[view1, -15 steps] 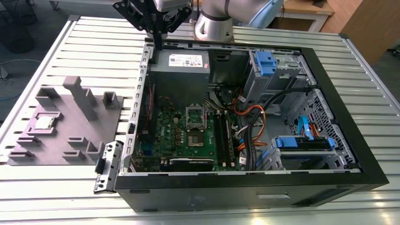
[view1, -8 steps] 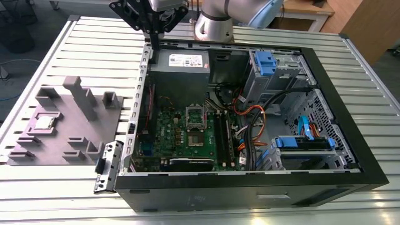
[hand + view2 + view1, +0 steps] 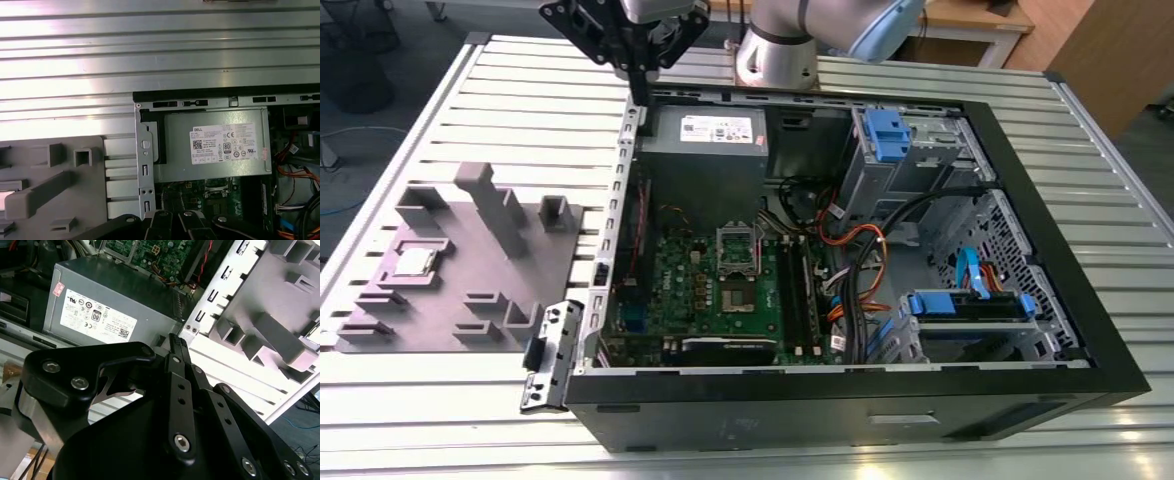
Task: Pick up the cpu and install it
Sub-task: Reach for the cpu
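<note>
One black gripper (image 3: 640, 100) hangs over the far corner of the open black computer case (image 3: 854, 405), at roughly eleven o'clock of the case in the exterior view. It is just above the grey metal power-supply box (image 3: 704, 150) with a white label. Its fingers (image 3: 178, 342) look pinched together in the second wrist view, with nothing between them. The cpu (image 3: 415, 261), a small flat square chip with a pale silver top, lies in a recess of the grey moulded plastic fixture (image 3: 520, 285) on the ribbed metal table (image 3: 454, 410). It is at about nine o'clock from the case and well apart from the gripper. Inside the case, the green circuit board (image 3: 687, 290) carries the shiny rectangular socket frame (image 3: 738, 248), at six o'clock from the power-supply box.
</note>
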Controlling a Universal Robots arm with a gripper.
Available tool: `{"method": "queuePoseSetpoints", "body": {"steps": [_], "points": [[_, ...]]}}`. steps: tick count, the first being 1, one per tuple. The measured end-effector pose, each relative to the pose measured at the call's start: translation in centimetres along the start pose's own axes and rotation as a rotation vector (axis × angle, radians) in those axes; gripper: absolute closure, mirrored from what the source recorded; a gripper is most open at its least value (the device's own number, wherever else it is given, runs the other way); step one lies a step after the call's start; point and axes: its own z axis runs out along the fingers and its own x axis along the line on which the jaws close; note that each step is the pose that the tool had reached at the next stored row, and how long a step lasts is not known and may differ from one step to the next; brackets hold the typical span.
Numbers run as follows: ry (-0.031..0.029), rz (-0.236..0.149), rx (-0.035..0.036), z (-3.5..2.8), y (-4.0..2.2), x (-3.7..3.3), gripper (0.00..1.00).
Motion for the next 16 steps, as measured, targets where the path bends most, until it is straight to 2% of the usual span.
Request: {"method": "queuePoseSetpoints", "body": {"steps": [10,16], "points": [[-0.0034,0.000,-0.0002,-0.06,-0.09,1.24,0.89],[-0.0036,0.000,-0.0003,-0.06,-0.10,1.35,0.89]]}}
